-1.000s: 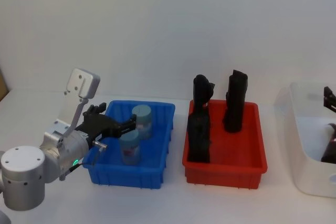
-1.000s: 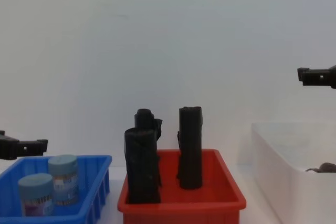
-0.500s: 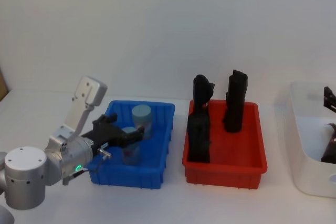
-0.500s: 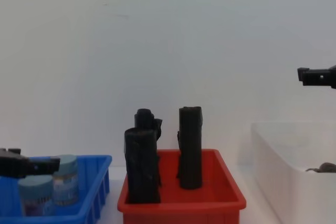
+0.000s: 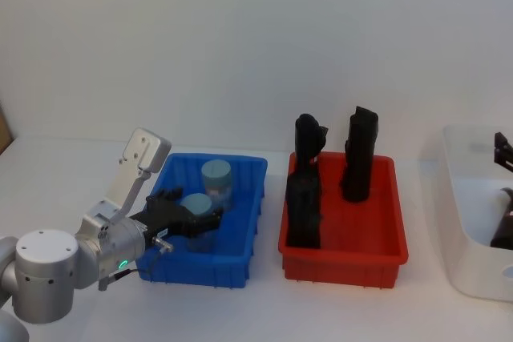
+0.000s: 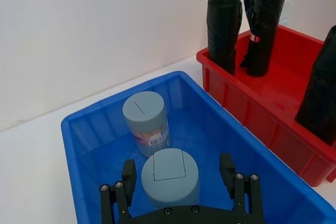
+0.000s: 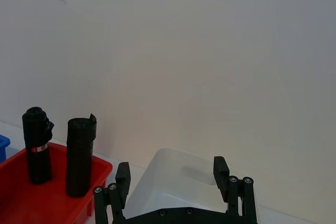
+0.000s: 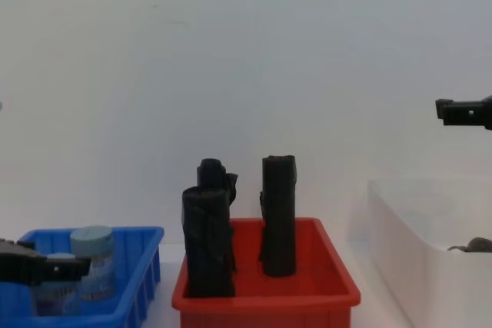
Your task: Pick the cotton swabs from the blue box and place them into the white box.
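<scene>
Two cotton swab jars stand in the blue box [image 5: 244,238]: a near jar [image 5: 195,203] and a far jar [image 5: 216,183]. My left gripper [image 5: 191,220] is down inside the box and open, one finger on each side of the near jar [image 6: 169,176] without closing on it. The far jar [image 6: 146,123] stands free behind it. In the chest view the left gripper [image 8: 48,267] partly hides the near jar. The white box [image 5: 463,222] sits at the far right. My right gripper [image 7: 170,174] hovers open above it, holding nothing.
A red bin [image 5: 345,258] holding three upright black rolls [image 5: 304,207] stands between the blue box and the white box. A dark object [image 5: 503,230] lies inside the white box. A pale wall rises close behind the table.
My left gripper has dropped lower into the blue box and moved forward until its fingers flank the near jar. The right arm has stayed still.
</scene>
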